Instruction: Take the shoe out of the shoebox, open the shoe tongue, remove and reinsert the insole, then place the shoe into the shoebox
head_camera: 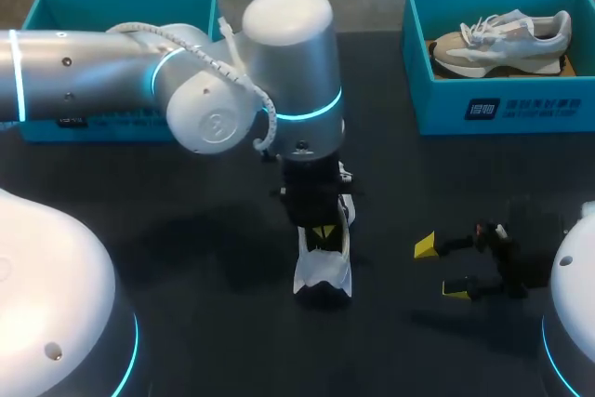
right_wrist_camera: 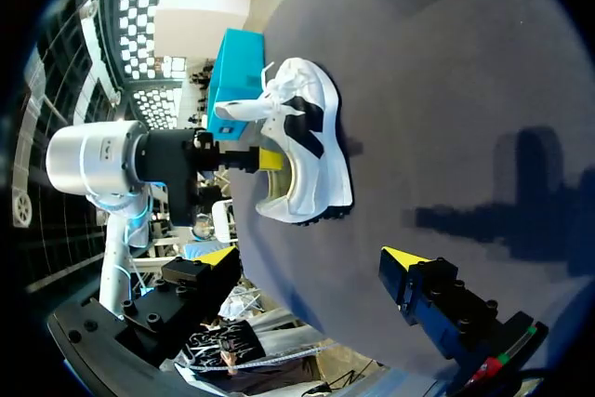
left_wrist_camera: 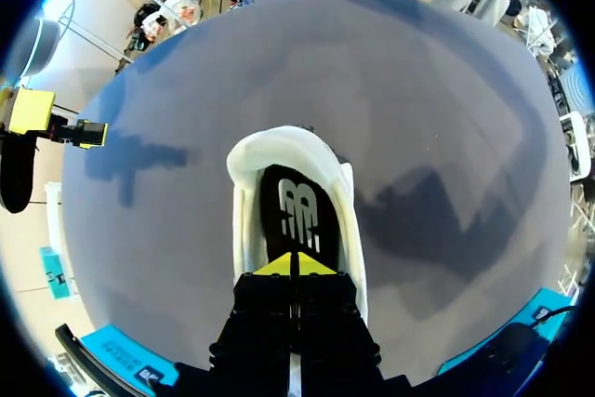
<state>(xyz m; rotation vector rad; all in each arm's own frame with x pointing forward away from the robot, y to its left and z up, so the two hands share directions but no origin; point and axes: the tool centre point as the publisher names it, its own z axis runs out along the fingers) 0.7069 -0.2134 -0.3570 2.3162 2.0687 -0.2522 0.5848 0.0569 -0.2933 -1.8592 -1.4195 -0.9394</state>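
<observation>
Sitting unboxed on black table (head_camera: 186,258): white mesh sneaker (head_camera: 323,271). Left gripper (left_wrist_camera: 296,265) jaws pressed together at black foam insole (left_wrist_camera: 296,216), not yet out. Right gripper (head_camera: 441,269) spread. Reinsertion, reboxing remained.

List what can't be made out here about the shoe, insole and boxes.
- Head view: the left arm covers most of the left shoebox and the front of the shoe; that box's contents are unseen.
- Left wrist view: the left gripper hides the tongue; whether its shut tips pinch the insole is unclear.
- Right wrist view: the shoe's side hides the insole.
</observation>
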